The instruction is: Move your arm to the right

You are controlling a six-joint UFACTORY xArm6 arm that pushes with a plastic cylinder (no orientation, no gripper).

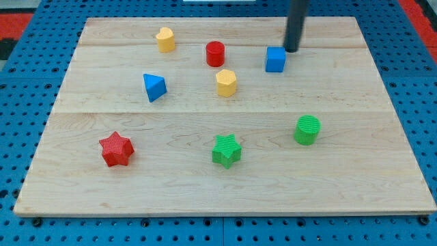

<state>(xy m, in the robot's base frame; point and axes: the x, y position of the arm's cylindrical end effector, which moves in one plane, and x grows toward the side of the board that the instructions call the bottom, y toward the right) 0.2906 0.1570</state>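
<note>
My tip (291, 50) is the lower end of a dark rod that comes down from the view's top, right of centre. It stands just right of and slightly above the blue cube (275, 59), close to it; I cannot tell if they touch. Left of the cube are a red cylinder (215, 53) and a yellow hexagonal block (226, 83). A second yellow block (164, 39) lies near the view's top left. A blue triangular block (154, 87) lies at the left.
A red star (115, 149), a green star (227, 150) and a green cylinder (307, 130) lie in the lower half of the wooden board (382, 164). A blue pegboard surface (20, 102) surrounds the board.
</note>
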